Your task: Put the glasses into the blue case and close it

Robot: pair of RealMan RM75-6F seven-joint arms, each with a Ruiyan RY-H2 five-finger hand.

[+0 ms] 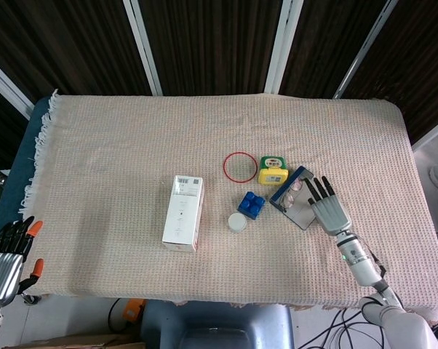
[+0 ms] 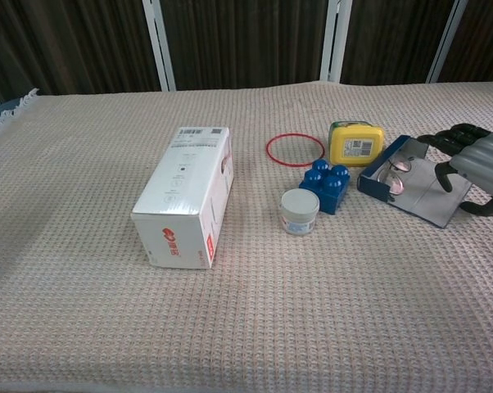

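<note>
Blue case (image 1: 295,196), beige waffle-weave cloth (image 1: 132,145)

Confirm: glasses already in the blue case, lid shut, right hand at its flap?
Not quite: the lid is open, not shut. The chest view shows the blue case with its grey flap lying out flat and the glasses visible inside. The right hand is at the flap, as you said.

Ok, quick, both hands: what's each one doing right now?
Left hand: open, holding nothing, off the table.
Right hand: open, fingers over the blue case lid, gripping nothing.
</note>
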